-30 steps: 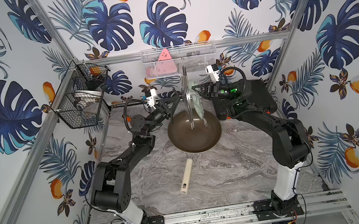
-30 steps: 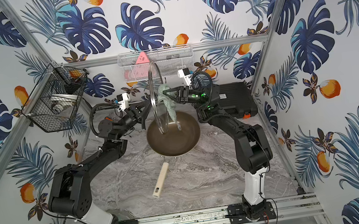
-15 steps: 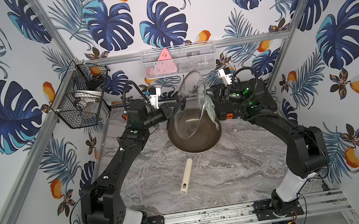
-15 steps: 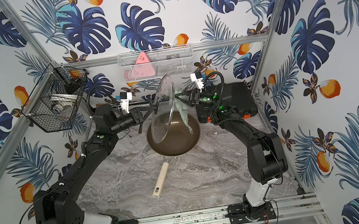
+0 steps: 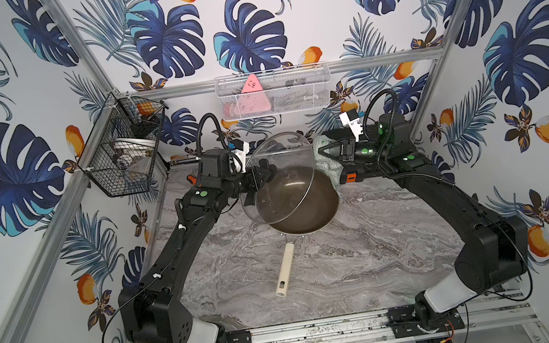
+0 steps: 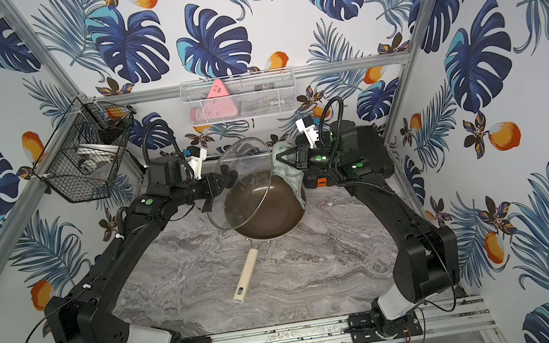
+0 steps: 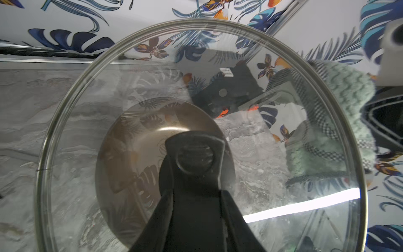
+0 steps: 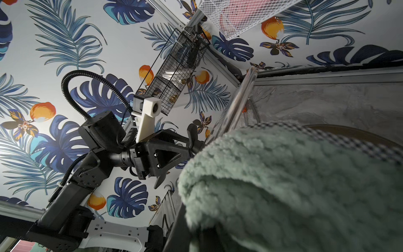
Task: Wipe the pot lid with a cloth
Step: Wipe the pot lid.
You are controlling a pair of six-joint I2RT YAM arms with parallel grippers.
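The left gripper (image 5: 264, 178) grasps the lid (image 5: 284, 163) by its handle (image 7: 194, 157), and the lid hangs tilted with its low edge over the pan (image 5: 312, 213). The right gripper (image 5: 321, 152), clenched on the cloth (image 5: 327, 170), holds it at the lid's right rim.

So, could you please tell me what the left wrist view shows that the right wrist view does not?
Left wrist only: the pot lid face-on, the frying pan showing through its glass. Right wrist only: the left gripper from outside and the black wire basket. Both: the cloth at the lid's rim.
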